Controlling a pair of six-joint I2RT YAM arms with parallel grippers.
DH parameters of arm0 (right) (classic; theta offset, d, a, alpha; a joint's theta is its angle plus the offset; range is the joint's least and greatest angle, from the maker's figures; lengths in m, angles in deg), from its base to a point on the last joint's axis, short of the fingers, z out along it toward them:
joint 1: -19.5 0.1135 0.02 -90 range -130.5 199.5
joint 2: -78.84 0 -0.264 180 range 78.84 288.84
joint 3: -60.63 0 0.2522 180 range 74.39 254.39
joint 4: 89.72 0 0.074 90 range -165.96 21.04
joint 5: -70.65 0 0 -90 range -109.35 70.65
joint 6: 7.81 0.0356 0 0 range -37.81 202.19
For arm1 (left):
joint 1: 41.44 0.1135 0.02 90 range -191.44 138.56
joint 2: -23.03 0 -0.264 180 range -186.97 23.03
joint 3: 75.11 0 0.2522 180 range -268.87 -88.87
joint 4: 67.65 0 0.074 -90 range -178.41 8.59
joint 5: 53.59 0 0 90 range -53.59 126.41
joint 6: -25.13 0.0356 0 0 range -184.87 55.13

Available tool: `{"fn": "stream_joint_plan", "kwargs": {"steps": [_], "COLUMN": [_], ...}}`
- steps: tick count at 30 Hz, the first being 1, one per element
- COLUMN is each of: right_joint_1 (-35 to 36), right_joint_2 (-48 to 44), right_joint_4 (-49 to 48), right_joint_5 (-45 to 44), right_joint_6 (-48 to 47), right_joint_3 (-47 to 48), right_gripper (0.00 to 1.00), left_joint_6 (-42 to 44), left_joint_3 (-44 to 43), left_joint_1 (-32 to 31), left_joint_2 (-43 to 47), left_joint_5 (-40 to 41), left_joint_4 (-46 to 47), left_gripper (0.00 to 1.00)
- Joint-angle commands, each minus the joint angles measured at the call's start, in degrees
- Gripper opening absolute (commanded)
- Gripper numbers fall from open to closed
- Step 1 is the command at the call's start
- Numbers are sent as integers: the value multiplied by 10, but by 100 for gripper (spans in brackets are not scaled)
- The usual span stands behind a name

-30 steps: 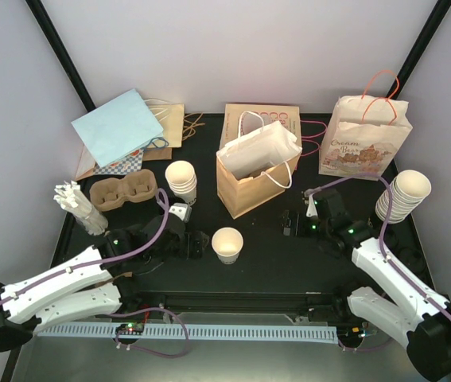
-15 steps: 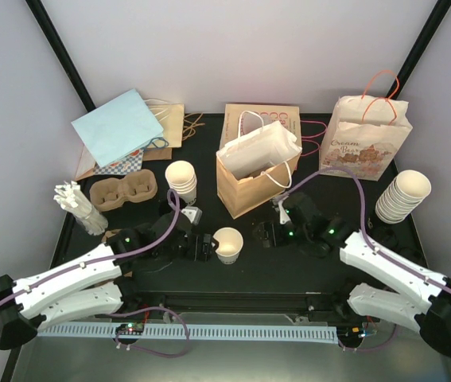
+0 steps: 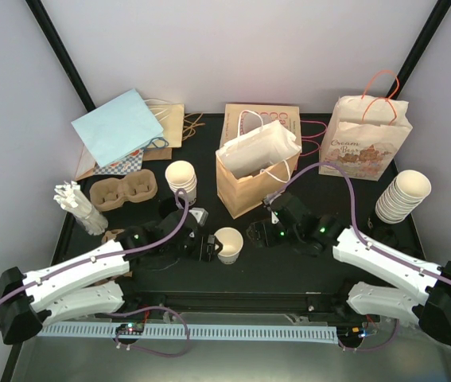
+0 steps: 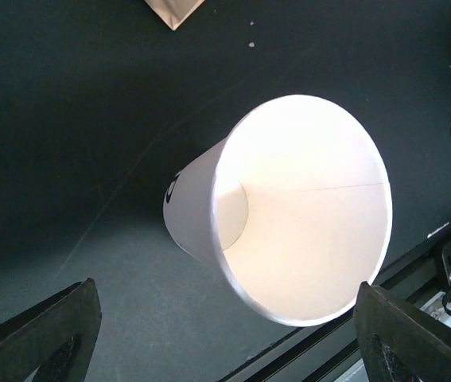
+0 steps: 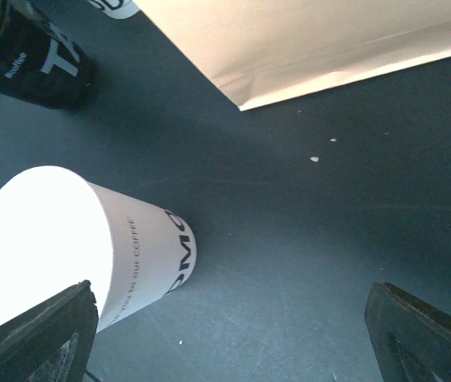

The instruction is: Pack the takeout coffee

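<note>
**CUP PICKUP: ALIGN AND CLOSE ON THE SINGLE CUP**

Lower centre of the top view: the left end effector (image 3: pixel 207 247) sits just left of the takeout coffee cup (image 3: pixel 227 244); its jaws are spread wide and released; in the left wrist view the cup lies between the fingers (image 4: pixel 42 334), with no squeeze on its wall visible. The right end effector (image 3: pixel 255 236) sits just right of the cup, likewise released and gripping nothing; in its own view the cup lies at lower left, off the jaw line. The cup stands upright on the counter (image 3: pixel 233 278), mouth open, empty; no black lid can be made out.

Step in hand, as judged: grasping the cup. Centre it between the left fingers before closing; close gently, since thin paper probably buckles; keep it upright; hold the right end effector clear.

Upper centre: the kraft bag (image 3: pixel 241 195) stands open, the likely destination; its pale inside shows at the mouth; lift above rim and handles. Avoid the cup stack (image 3: pixel 181 179) and the carrier (image 3: pixel 123 191) beyond.
</note>
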State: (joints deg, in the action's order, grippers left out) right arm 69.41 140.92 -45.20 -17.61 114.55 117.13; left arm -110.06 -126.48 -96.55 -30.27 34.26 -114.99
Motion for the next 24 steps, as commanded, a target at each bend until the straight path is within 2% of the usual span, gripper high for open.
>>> {"fn": "stream_joint_plan", "kwargs": {"steps": [1,5,10,15,24], "right_joint_1": [3,4,4,2,3], "right_joint_2": [-1,3,2,-1,-7], "right_joint_4": [26,57,75,77,85], "right_joint_5": [-52,-98,-135,-142,-168], "right_joint_6": [6,8,8,9,11], "right_joint_3": [16,28,38,37,28], "right_gripper": [95,97,98,98,98], "left_joint_6": [5,7,6,7,5], "left_joint_3": [-4,-7,-14,-33,-87], "left_joint_1": [4,4,9,16,18], "left_joint_2": [-14,-30,-51,-80,-143], "left_joint_5": [-16,-24,-25,-25,-23], "left_joint_4": [20,27,33,24,-8], "left_gripper": [89,83,67,55,24]}}
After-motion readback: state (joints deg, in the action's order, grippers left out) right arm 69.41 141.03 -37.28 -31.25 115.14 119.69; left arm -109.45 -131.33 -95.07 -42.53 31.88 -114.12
